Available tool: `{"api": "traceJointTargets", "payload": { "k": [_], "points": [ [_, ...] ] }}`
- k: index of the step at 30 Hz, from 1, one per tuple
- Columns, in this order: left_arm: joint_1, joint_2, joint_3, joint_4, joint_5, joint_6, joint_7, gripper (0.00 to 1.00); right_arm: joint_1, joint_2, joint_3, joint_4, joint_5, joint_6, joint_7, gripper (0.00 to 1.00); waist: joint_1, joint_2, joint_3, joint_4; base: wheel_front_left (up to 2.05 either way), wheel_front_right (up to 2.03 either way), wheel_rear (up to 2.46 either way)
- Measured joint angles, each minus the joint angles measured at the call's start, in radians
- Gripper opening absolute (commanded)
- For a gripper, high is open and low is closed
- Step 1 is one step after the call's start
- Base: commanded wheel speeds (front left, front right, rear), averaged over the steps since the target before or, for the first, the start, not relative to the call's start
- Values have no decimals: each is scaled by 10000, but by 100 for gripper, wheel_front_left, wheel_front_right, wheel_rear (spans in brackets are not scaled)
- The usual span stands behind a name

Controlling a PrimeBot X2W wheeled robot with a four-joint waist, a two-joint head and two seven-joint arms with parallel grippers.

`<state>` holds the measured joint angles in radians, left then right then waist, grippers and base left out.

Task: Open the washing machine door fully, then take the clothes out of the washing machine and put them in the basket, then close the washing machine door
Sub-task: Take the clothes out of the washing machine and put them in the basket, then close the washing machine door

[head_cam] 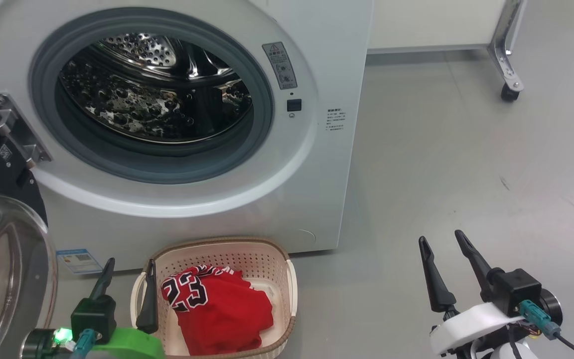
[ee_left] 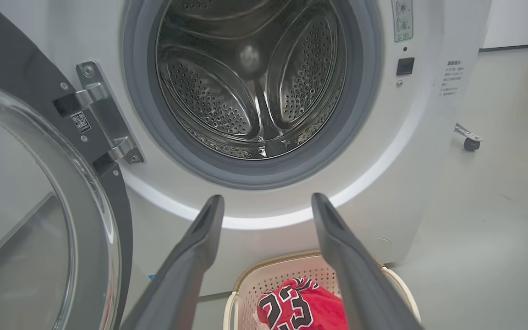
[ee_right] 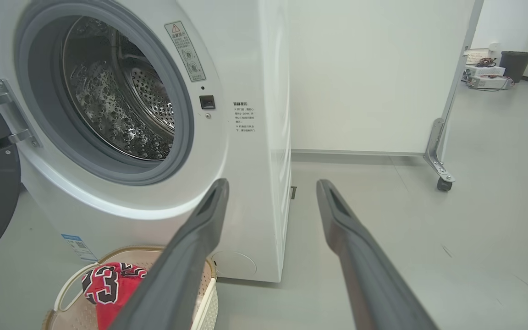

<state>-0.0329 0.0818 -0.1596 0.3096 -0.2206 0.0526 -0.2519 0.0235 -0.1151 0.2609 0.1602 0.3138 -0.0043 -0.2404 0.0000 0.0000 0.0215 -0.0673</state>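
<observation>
the washing machine door (head_cam: 3,269) stands swung open on its hinge (head_cam: 15,130), off to the left of the left gripper (head_cam: 131,263) and close beside it, with its bulging glass turned toward that gripper's outer finger. in the left wrist view the door takes up the left side, just beside the left finger, and the hinge sits up and to the left of the fingertips. the door's free edge runs out of the frame toward the robot, so where it ends cannot be told. the left gripper is spread wide and holds nothing, its fingers pointing forward at the front of the washing machine (head_cam: 327,50). the right gripper (head_cam: 440,237) is spread and empty too, well apart to the right over bare floor (head_cam: 466,149), with the basket (head_cam: 217,243) and the left arm between it and the door. so the left arm is judged the nearer one for the closing push: the door lies on its left and would have to sweep rightward and forward about the hinge toward the opening. the drum (head_cam: 157,89) ahead of the left fingertips looks bare, and the clothes (head_cam: 217,304) lie in the basket just below and to the right of the left gripper, so the emptying seems done. the basket sits against the machine's foot, near the door's likely path; whether the door would clear it cannot be told
</observation>
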Motion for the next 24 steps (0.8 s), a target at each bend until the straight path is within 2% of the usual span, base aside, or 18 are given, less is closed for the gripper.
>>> {"api": "traceJointTargets", "payload": {
  "k": [8, 24],
  "points": [
    [750, 25, 8, -886, -56, 48, 38, 100, 283, -4, 69, -370, 0, -82, 234, 100, 0, 0, -487, 235, 0, 0, 0],
    [1453, 226, -27, -2224, -42, 144, 456, 100, 560, -50, 113, -861, 0, -198, 439, 100, 0, 0, -508, 158, 0, 0, 0]
  ]
}}
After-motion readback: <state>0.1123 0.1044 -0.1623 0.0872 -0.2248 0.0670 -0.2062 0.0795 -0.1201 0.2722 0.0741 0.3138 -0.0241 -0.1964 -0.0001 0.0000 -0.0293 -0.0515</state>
